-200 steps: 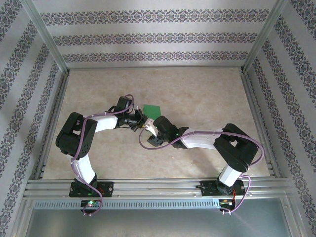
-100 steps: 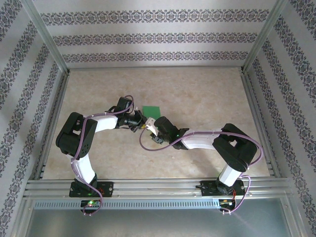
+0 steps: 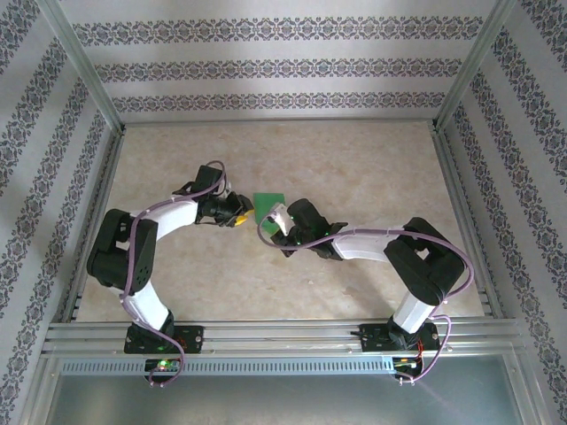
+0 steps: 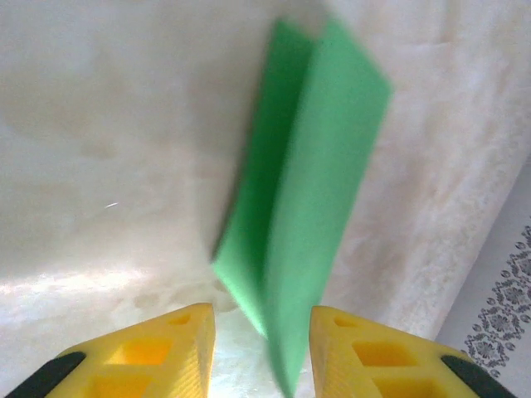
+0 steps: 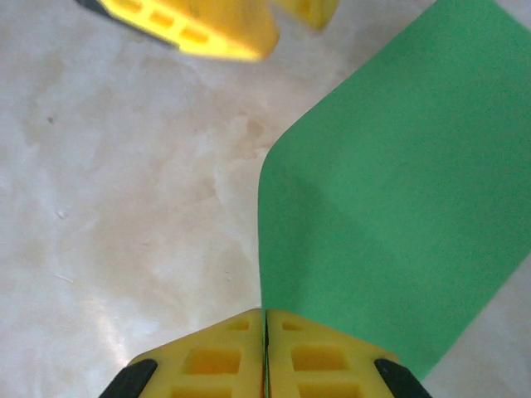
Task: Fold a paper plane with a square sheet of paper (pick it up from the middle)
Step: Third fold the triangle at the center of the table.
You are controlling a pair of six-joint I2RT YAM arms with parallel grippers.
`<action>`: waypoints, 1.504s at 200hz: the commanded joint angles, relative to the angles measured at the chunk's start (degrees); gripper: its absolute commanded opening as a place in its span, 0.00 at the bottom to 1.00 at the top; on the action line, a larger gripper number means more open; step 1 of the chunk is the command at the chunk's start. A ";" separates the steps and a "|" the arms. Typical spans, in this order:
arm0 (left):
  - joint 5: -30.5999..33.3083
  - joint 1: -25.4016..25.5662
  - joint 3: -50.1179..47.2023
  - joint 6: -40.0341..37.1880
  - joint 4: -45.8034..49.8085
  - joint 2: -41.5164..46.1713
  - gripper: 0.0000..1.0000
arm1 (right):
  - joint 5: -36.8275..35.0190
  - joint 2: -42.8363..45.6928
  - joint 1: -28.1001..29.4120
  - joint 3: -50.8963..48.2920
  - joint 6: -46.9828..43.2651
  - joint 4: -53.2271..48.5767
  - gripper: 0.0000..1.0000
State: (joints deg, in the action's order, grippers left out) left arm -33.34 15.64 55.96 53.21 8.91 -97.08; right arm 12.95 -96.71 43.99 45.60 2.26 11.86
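The green sheet of paper (image 3: 268, 203) is folded double and stands off the table near the middle; it has no dart shape. My right gripper (image 5: 265, 319) is shut on the paper's (image 5: 390, 215) near edge, and a thin green line shows between its yellow fingertips. In the top view the right gripper (image 3: 282, 219) sits just right of the paper. My left gripper (image 4: 261, 348) is open, and the folded paper's (image 4: 307, 191) lower tip hangs in the gap close to the right finger (image 4: 357, 356), with no visible contact. From above, the left gripper (image 3: 237, 212) is at the paper's left side.
The beige marbled table (image 3: 354, 159) is fenced by aluminium posts and patterned walls (image 3: 266, 66). A metal rail (image 3: 283, 335) runs along the near edge, carrying both arm bases. The left gripper's yellow fingers (image 5: 207, 29) appear at the top of the right wrist view.
My right gripper has closed onto the paper's edge. My left gripper has opened off the paper, and its arm has swung a little to the left and back.
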 commanded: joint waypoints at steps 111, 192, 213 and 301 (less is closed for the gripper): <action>3.59 6.10 16.32 -14.81 15.36 -13.15 0.18 | 19.83 -6.21 -2.43 1.48 17.98 3.70 0.10; 7.34 7.61 21.17 -18.16 21.94 -18.94 0.12 | 19.19 -6.83 -4.38 2.33 20.05 2.17 0.10; 8.42 7.94 22.08 -19.27 23.71 -19.93 0.11 | 18.20 -7.17 -4.86 3.32 20.65 0.32 0.10; 9.31 8.73 23.93 -21.13 26.21 -22.34 0.09 | 12.25 -7.44 -6.09 5.81 19.78 -5.99 0.10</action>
State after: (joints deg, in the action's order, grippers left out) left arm -25.80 23.27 79.44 33.80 31.57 -117.40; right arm 27.73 -103.28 38.46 50.04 22.39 8.27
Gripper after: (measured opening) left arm 0.092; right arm 0.098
